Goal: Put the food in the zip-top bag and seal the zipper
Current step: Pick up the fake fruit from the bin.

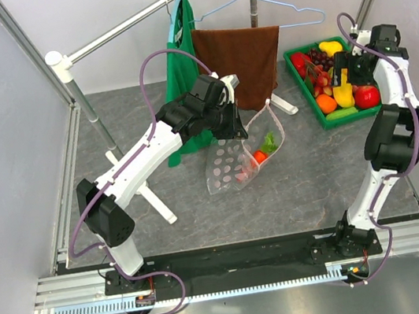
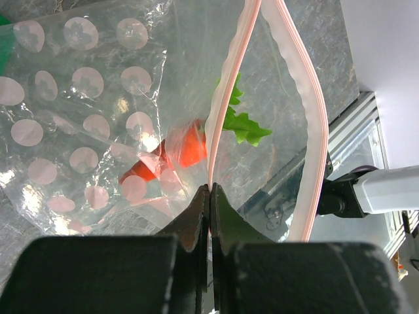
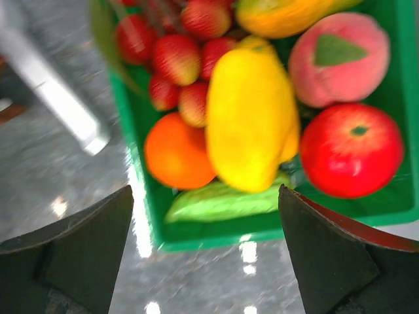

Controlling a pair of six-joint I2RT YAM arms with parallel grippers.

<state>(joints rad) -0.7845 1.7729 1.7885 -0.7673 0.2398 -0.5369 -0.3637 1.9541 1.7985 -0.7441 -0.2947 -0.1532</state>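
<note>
the left gripper point(image 2: 209, 191) is clamped on one lip of the zipper point(image 2: 226, 104), its two fingers pressed flat together with the pink strip caught between them. the zip-top bag point(image 2: 85, 124) spreads out ahead of those fingers with its mouth open, and the other zipper lip bows away to the right of the fingertips. inside the bag, just beyond the fingertips and slightly left, lies an orange toy carrot point(image 2: 186, 145) with green leaves.

the right gripper point(image 3: 204, 191) is spread wide and holds nothing. it hovers over the green tray point(image 3: 152, 219) of food, well apart from the bag. below the gap between its fingers sits a yellow pepper point(image 3: 252, 124). an orange point(image 3: 177, 154) touches the pepper on the left-finger side and a red apple point(image 3: 350, 150) lies on the right-finger side. a green pod point(image 3: 219, 203) lies nearest the fingertips, along the tray's wall. past the apple is a peach point(image 3: 337, 62), and past the orange are small round red-and-yellow fruits on stems. this view is somewhat blurred.
</note>
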